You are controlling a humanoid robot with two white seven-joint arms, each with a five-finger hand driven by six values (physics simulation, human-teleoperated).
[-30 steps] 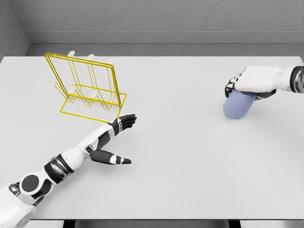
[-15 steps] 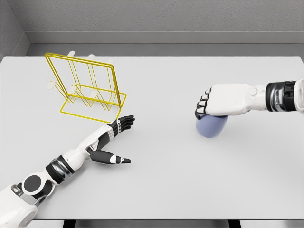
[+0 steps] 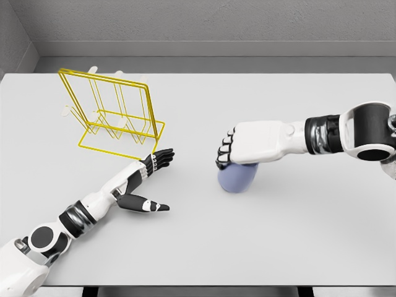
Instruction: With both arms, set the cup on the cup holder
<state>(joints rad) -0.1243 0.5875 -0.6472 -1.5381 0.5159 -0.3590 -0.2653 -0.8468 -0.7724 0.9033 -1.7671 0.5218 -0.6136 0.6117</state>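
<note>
A: Since a second ago the right hand [image 3: 238, 151] slid the cup [image 3: 236, 177] from far right to table-middle, fingers wrapped over its top.

B: Yep, left hand [image 3: 150, 170] waits flat-open near the cup holder [image 3: 114, 117]. Keep it upright for handover.

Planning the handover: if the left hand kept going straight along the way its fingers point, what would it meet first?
Likely the right hand: the left hand points up-right, passing right of the yellow wire cup holder and toward the right hand holding the blue cup. Depth is uncertain.
</note>
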